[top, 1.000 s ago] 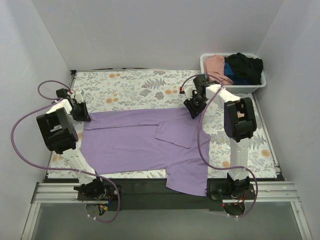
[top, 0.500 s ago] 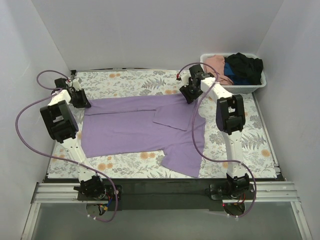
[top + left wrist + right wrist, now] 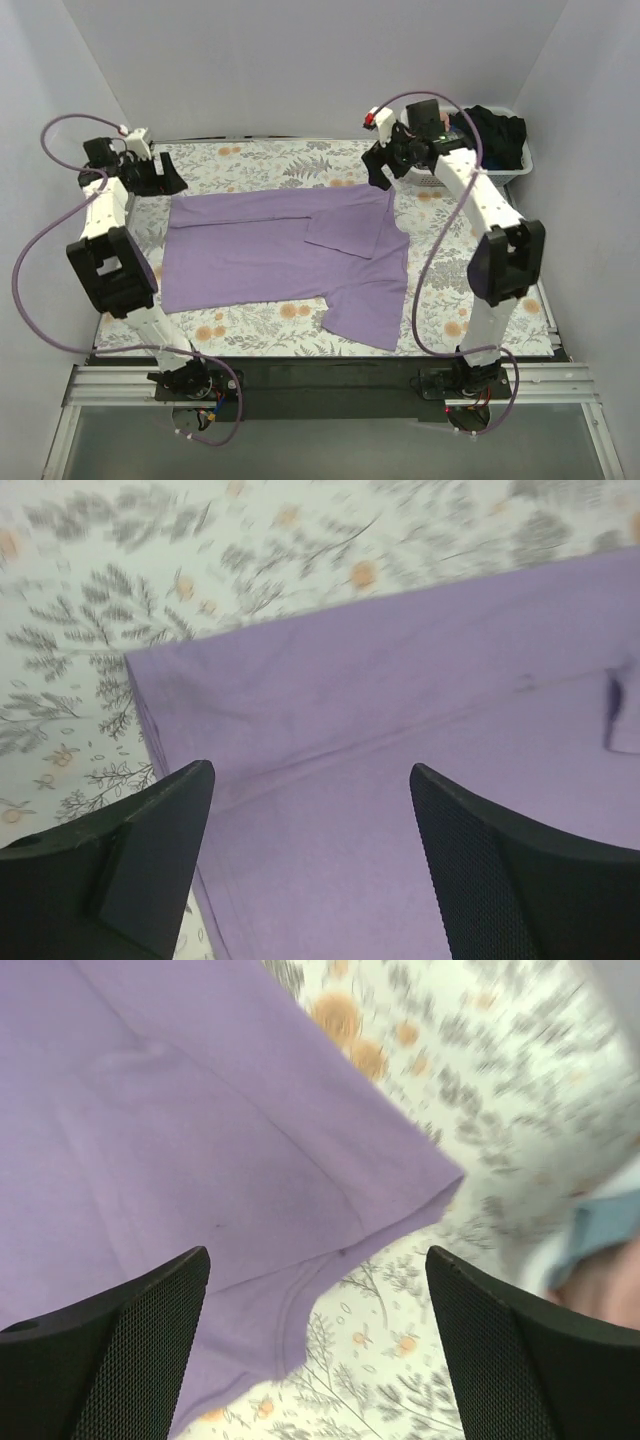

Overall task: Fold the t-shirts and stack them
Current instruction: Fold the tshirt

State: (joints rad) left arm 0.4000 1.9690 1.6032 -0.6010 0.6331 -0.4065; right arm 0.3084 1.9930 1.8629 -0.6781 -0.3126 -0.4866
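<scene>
Your left gripper (image 3: pixel 310 770) and right gripper (image 3: pixel 316 1252) both have their fingers wide apart, holding nothing, above the purple shirt (image 3: pixel 250 255) spread on the table (image 3: pixel 260 160).

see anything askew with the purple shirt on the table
Yes. The purple shirt lies unevenly: a flap is doubled over its right side, and the sleeve below it juts toward the near table edge.
</scene>
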